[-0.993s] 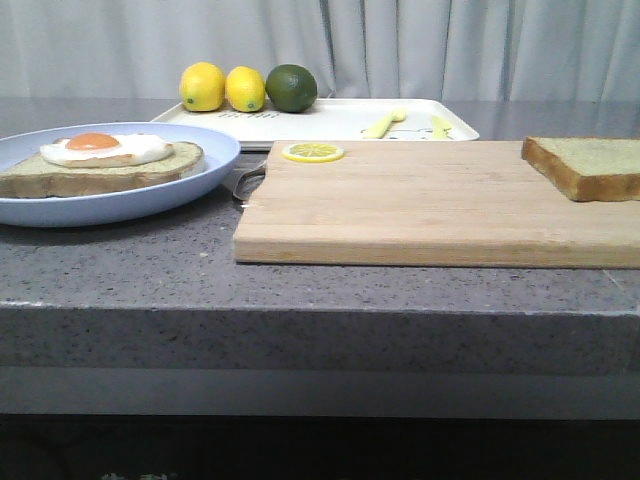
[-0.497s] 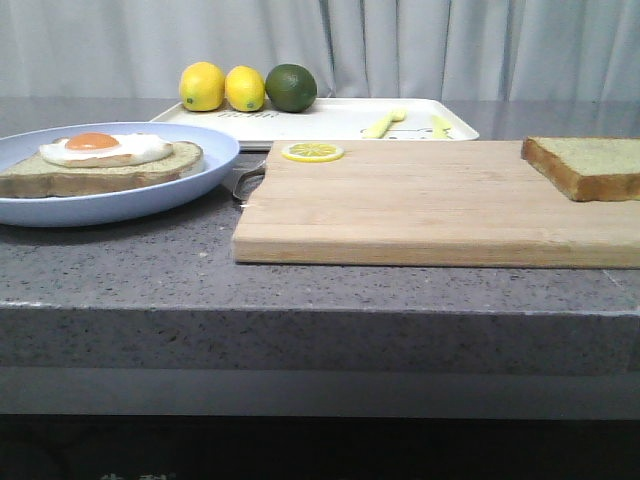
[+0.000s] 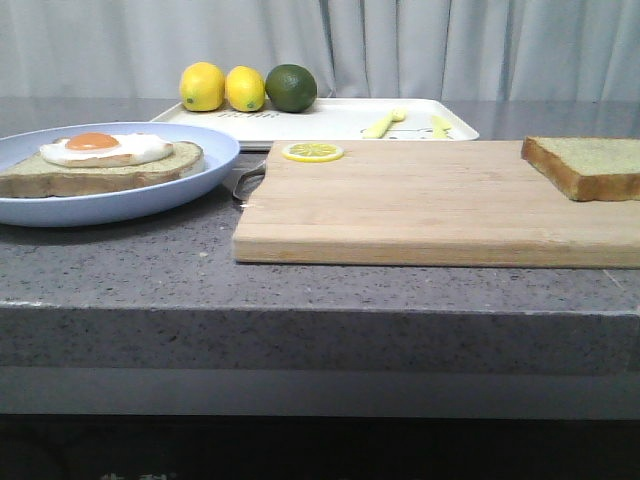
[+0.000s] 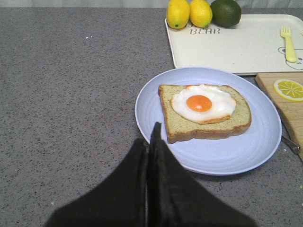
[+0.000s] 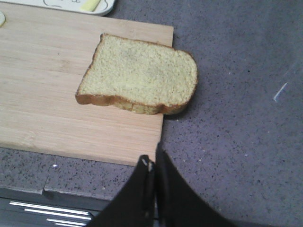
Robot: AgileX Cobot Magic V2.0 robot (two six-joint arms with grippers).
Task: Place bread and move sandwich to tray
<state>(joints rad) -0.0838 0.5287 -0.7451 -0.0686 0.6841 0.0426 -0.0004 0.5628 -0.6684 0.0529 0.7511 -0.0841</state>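
- Bread (image 5: 139, 79): flat on cutting board (image 5: 57, 94), overhanging its edge; just ahead of right gripper (image 5: 152, 163), long axis crosswise to fingers.
- Right gripper: fingers together, empty; nearer arm.
- Left gripper (image 4: 154, 137): fingers together, tips at plate (image 4: 213, 158) rim, sandwich (image 4: 204, 113) just beyond.

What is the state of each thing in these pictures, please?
bread: plain, flat on the cutting board, overhanging its edge
sandwich: open, egg on top, on the plate
tray: holds fruit, no bread
left gripper: jaws closed, empty
right gripper: jaws closed, empty
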